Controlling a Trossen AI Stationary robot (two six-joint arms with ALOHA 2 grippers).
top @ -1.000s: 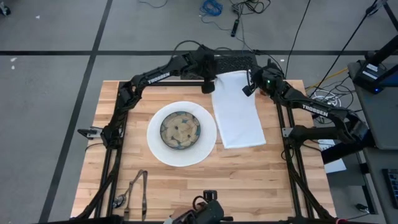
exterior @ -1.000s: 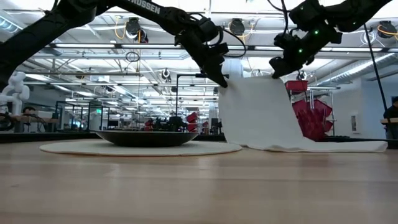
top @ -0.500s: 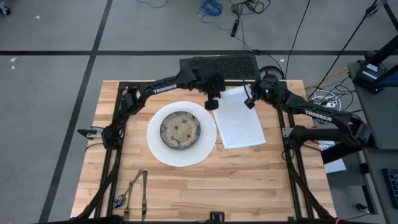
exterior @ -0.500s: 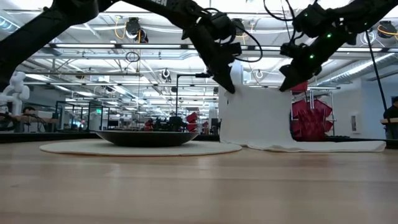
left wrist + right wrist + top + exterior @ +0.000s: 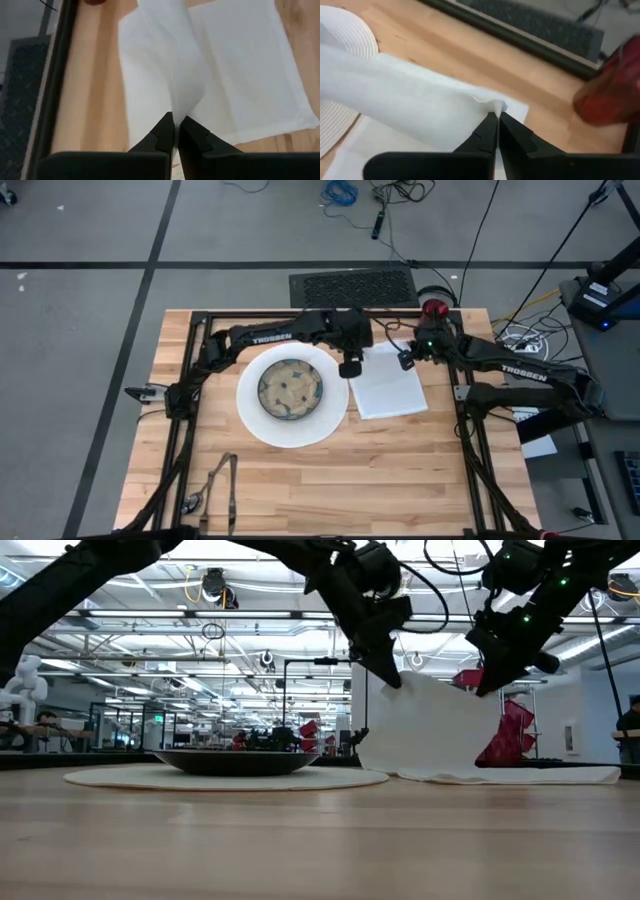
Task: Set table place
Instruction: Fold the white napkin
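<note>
High view: the white cloth napkin [image 5: 388,385] now covers a shorter patch at frame centre-right than a second ago, its far edge having been drawn toward the near one. The fold is well underway. The left end effector [image 5: 350,366] and right end effector [image 5: 407,360] are each clamped on a lifted corner. The round white plate [image 5: 291,394] holds the patterned bowl [image 5: 290,389] on the pale planked counter [image 5: 400,470]; dark cutlery [image 5: 215,485] lies lower left, the red cup [image 5: 433,308] upper right

Low view: soft cloth droops between the arms

Wrist views: thin, matte fabric pinched between shut dark tips; the glossy cup is nearby
</note>
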